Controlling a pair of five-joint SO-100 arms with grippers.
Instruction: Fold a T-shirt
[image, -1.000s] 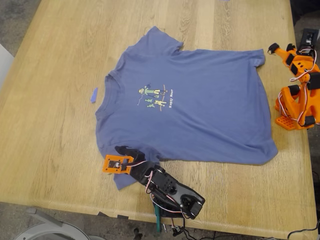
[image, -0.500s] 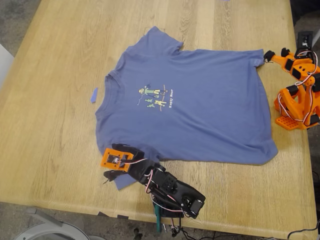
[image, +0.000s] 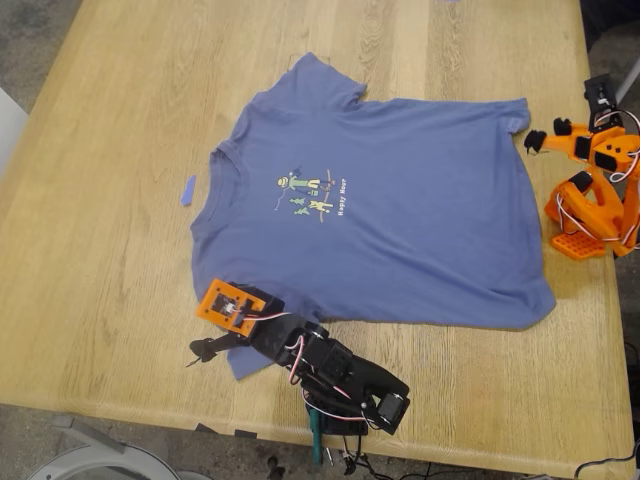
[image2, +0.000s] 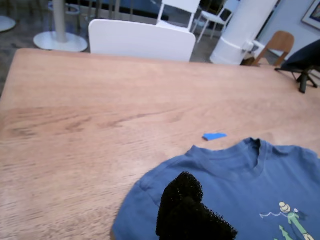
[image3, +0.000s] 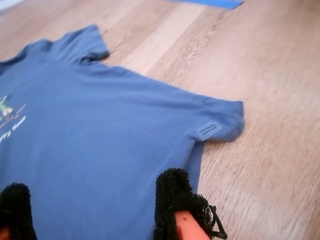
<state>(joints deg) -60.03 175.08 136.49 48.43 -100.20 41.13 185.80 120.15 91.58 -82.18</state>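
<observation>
My first gripper (image: 205, 348) hangs over the shirt's (image: 400, 220) near sleeve at the tabletop's (image: 120, 150) front edge; its wrist view shows one black pad (image2: 182, 207) above the sleeve and shoulder, so I cannot tell whether the jaws are apart or together, and nothing looks pinched. My second gripper (image: 545, 135) sits just off the hem corner at the exterior view's right, jaws apart, both pads (image3: 172, 197) low over the cloth, holding nothing. Shirt lies flat, print up, collar toward the exterior view's left, hem to its right, mid-tabletop. Risks, my read: the hem corner is thin, so a shallow bite could slip or grab one layer only; the near sleeve sits close to the edge, so a drag could pull cloth off the side. A tape strip (image: 188, 190) lies just beside the collar, clear of the fold. The orange arm base (image: 585, 215) sits near the hem.
</observation>
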